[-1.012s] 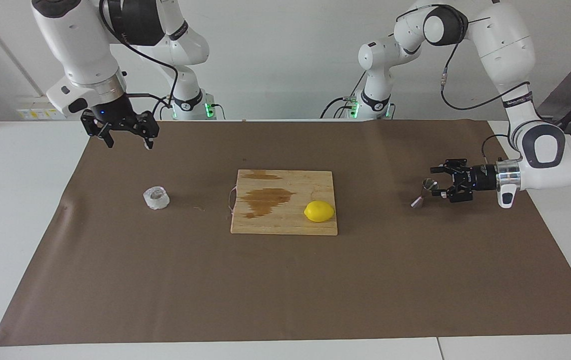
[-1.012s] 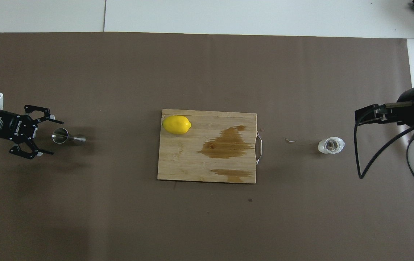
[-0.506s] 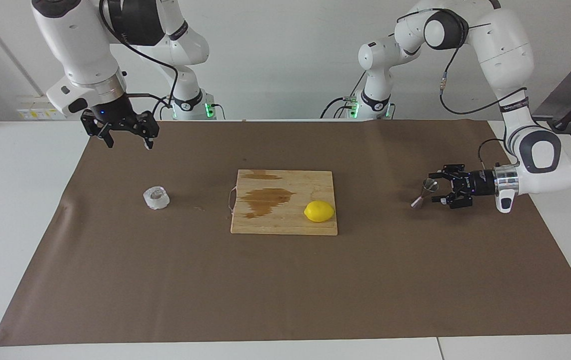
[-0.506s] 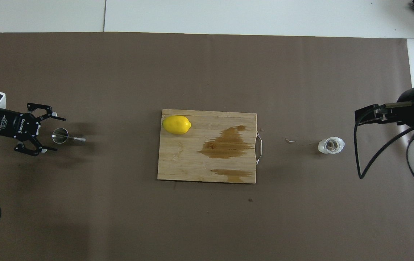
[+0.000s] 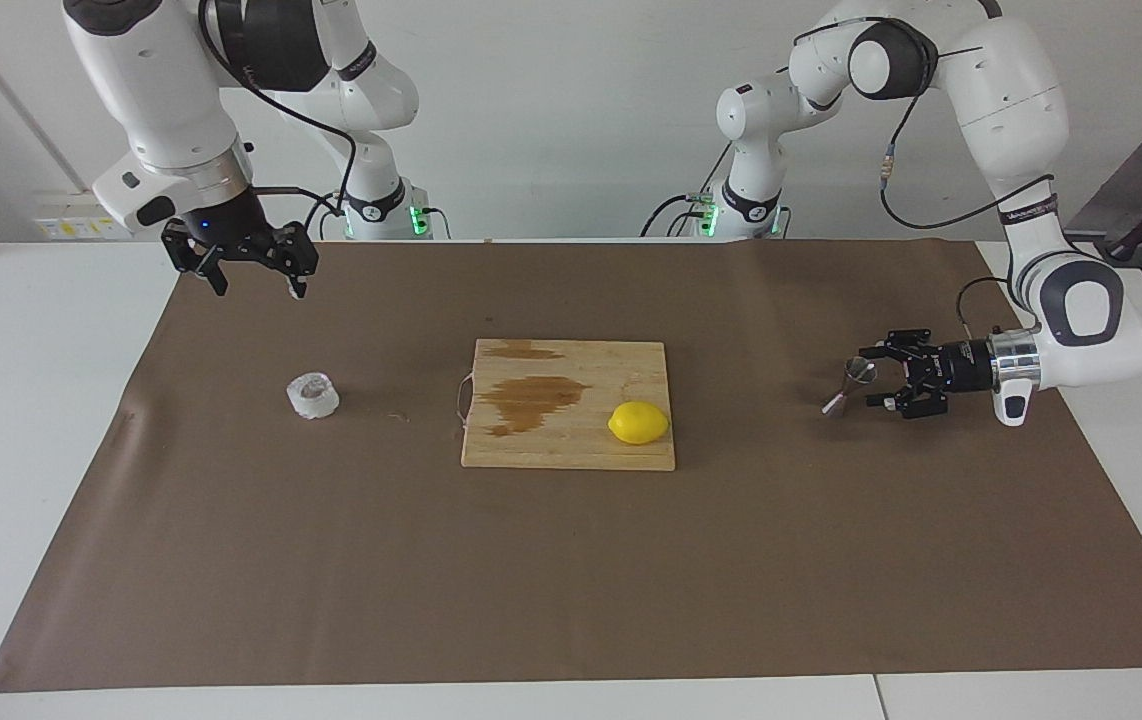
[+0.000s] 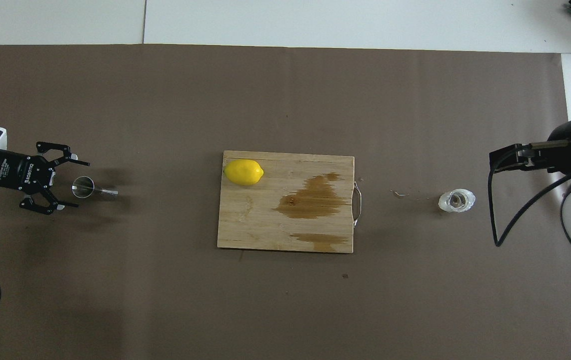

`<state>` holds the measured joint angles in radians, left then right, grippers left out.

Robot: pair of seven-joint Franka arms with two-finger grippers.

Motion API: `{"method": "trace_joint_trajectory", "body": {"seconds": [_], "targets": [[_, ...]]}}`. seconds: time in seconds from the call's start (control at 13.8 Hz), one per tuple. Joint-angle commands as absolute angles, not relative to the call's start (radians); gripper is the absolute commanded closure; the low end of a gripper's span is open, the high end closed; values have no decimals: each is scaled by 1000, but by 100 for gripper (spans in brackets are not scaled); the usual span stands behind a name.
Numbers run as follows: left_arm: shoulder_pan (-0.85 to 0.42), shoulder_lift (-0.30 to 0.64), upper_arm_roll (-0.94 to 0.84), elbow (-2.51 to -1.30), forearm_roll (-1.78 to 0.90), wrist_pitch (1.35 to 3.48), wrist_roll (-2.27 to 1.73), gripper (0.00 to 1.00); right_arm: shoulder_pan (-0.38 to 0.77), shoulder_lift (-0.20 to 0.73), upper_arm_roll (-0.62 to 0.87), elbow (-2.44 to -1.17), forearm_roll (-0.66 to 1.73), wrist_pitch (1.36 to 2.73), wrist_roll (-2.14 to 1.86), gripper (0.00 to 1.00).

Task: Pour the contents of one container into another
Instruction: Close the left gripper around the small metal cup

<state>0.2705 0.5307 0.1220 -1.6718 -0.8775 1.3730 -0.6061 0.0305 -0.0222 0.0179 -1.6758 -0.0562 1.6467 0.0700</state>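
Note:
The squat whitish cup stands on the brown mat toward the right arm's end of the table. The steel jigger rests on the mat toward the left arm's end. My left gripper lies level and low over the mat, open. The jigger's wide mouth end sits between its spread fingers, and I see no contact. My right gripper waits open and empty, raised over the mat, apart from the cup.
A wooden cutting board lies mid-table between cup and jigger, with a brown wet stain, a lemon and a metal handle facing the cup. Small marks dot the mat beside the cup.
My left gripper has sunk lower and shifted slightly, bringing its open fingers around the jigger's mouth end. The right arm, cup, jigger and lemon have not moved.

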Motion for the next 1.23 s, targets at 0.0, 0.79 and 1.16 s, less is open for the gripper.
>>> {"method": "trace_joint_trajectory", "body": {"seconds": [0.0,0.79,1.16], "targets": [[278,538,121,-1677,-902,1378,-621,0,14,-48,26,-1706,-29,1663,74,0],[284,528,126,-1713,-950,1378,-640,0,14,-48,26,-1706,-29,1663,74,0],[284,528,126,-1715,-950,1376,-640,7,14,-48,26,-1706,-29,1663,74,0]]}}
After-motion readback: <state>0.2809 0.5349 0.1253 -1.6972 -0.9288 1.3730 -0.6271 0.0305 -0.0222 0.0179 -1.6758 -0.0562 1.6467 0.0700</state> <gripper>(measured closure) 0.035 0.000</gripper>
